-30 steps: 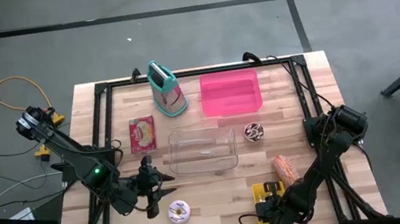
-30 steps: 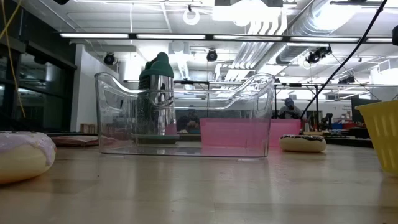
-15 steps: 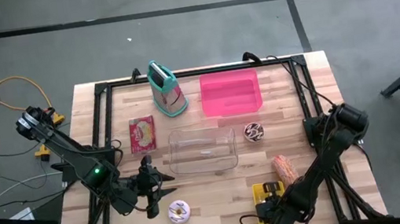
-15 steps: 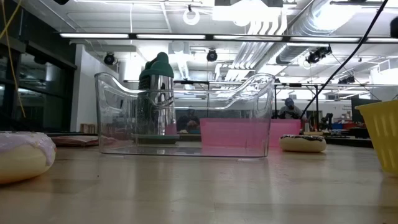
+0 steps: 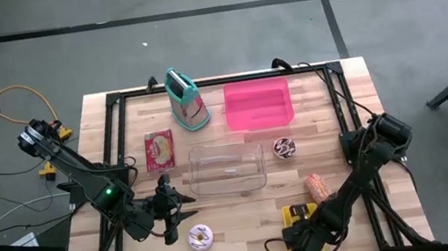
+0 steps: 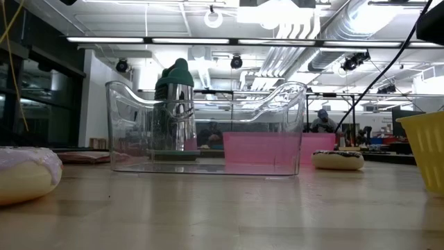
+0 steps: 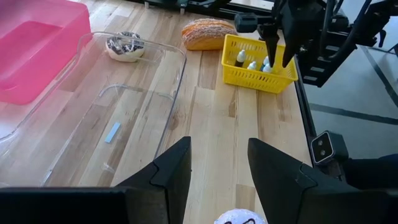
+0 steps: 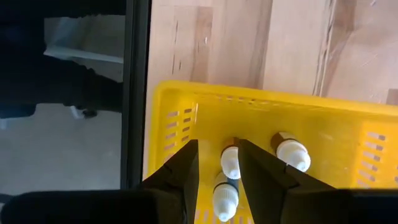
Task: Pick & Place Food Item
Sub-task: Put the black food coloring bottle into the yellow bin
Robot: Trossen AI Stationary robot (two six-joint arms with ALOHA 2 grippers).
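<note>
Two claws in play. My right claw (image 8: 217, 163) hangs over the yellow basket (image 8: 323, 134) at the near right edge of the bench (image 5: 238, 221), fingers a narrow gap apart, pinching nothing. A small white-capped bottle (image 8: 229, 161) sits right between the tips; more bottles lie beside it. My judgement: this is the claw rising empty, not the approach to a pick. Do a pick well by dropping straight down, keeping the bottle centred in the gap, clear of the basket wall and the neighbour bottle, then pressing together only once low on the body.

My left claw (image 7: 217, 163) waits spread and empty near the left front of the bench, just beside a frosted doughnut (image 5: 200, 236).

Containers: the clear tub (image 5: 227, 167) mid-bench holds nothing I can see. The pink tray (image 5: 257, 104) behind it also looks bare. A chocolate doughnut (image 5: 284, 147) and a bread roll (image 5: 318, 188) lie loose on the bench between tub and basket.
</note>
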